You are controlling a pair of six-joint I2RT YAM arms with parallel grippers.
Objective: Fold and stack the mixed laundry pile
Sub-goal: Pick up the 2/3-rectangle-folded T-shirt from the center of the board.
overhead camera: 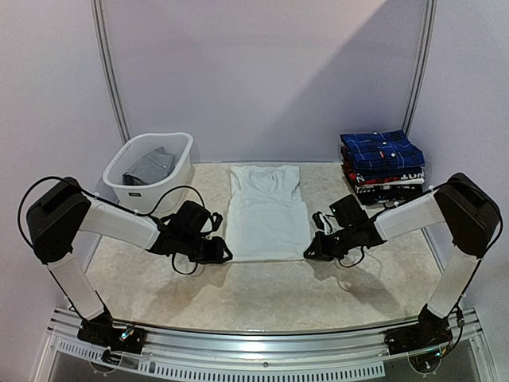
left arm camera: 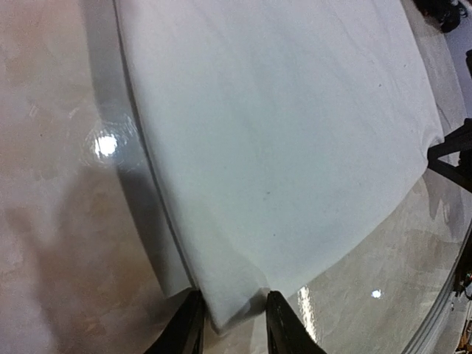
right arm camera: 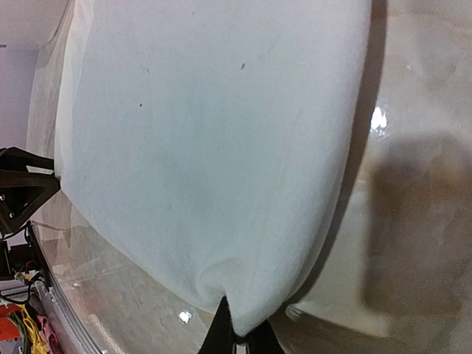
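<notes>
A plain white shirt lies flat in the middle of the table, folded narrow with its collar end far from me. My left gripper is at its near left corner. In the left wrist view the white shirt has that corner hanging between the two dark fingers, which still stand apart around it. My right gripper is at the near right corner. In the right wrist view the white shirt is puckered where the gripper is shut on its edge.
A white slotted basket stands at the back left with a grey garment inside. At the back right is a stack of folded clothes topped by a dark blue plaid shirt. The metal rail runs along the near edge.
</notes>
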